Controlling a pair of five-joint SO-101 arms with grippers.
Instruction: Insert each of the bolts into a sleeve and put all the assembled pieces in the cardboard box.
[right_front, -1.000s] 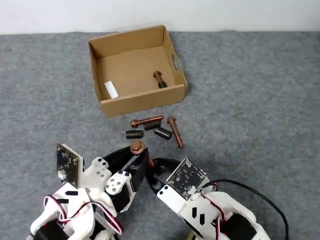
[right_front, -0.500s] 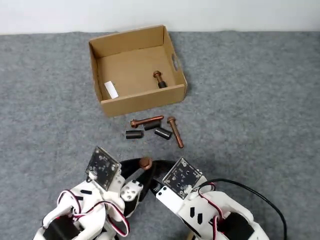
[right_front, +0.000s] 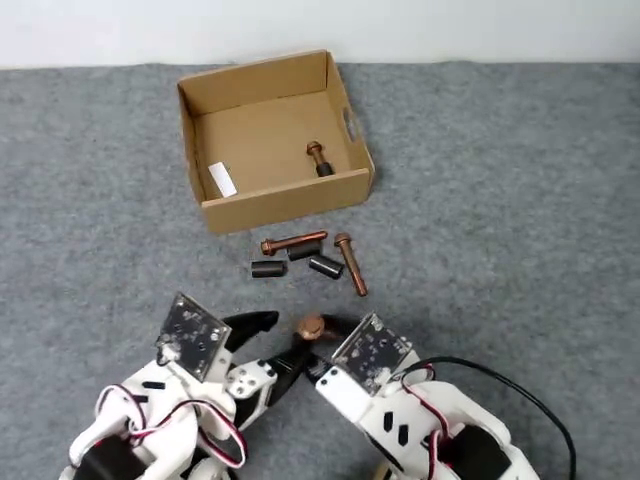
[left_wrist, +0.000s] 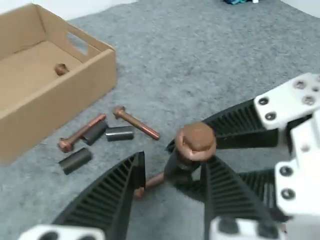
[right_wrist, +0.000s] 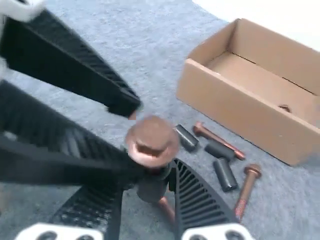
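The box, ahead of both grippers, contains one assembled piece. The right gripper is clamped on a sleeved bolt. The left gripper is spread wide, flanking it. Two loose bolts and three sleeves lie just ahead, not yet assembled.

The bolt has shifted back toward the arms and a little to the right. It now stands head-up in the sleeve clamped by the right pincer. The left pincer has released it, spread wide and lowered.
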